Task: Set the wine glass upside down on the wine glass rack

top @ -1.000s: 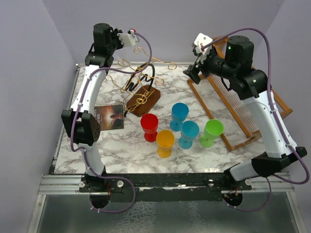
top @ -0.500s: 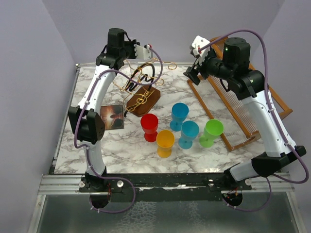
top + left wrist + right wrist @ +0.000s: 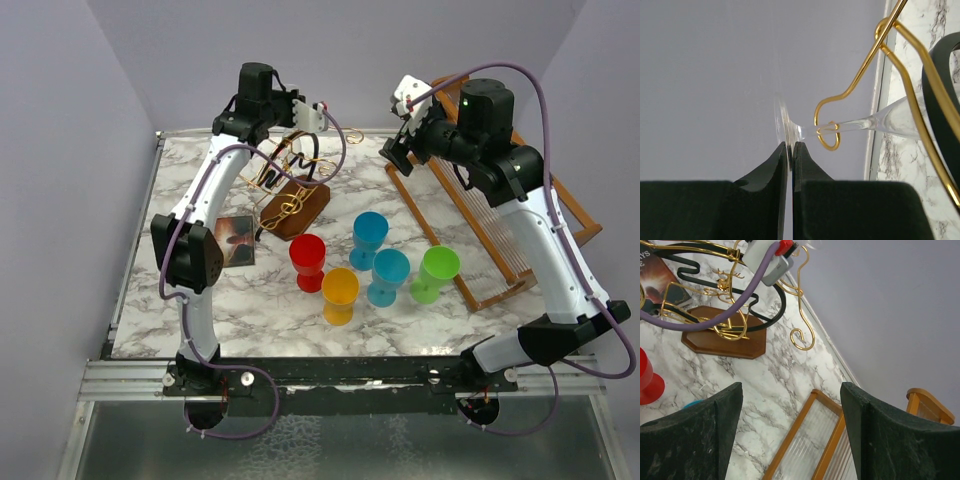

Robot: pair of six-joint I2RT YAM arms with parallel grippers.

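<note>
The clear wine glass [image 3: 855, 125] lies sideways in the left wrist view. My left gripper [image 3: 791, 145] is shut on its thin foot [image 3: 782, 120]. The stem crosses a small gold curl [image 3: 828, 145] of the wine glass rack, and the bowl reaches right, behind a gold wire and the black bar [image 3: 940, 105]. From above, the left gripper [image 3: 318, 115] hangs over the top of the wine glass rack [image 3: 290, 185], which stands on its brown base [image 3: 298, 210]. My right gripper [image 3: 400, 135] is raised at the back right. It stands open and empty [image 3: 790, 425], with the rack's base [image 3: 722, 337] to its upper left.
Several plastic goblets stand in the middle: red [image 3: 307, 258], yellow [image 3: 340, 292], two blue [image 3: 370, 235] [image 3: 388, 275] and green [image 3: 436, 270]. A dark booklet [image 3: 235, 240] lies left of the rack's base. A large slatted wooden rack [image 3: 500, 230] lies along the right side.
My left arm has swung right from the back left corner to above the gold wire rack, carrying the glass. The right arm has barely moved.
</note>
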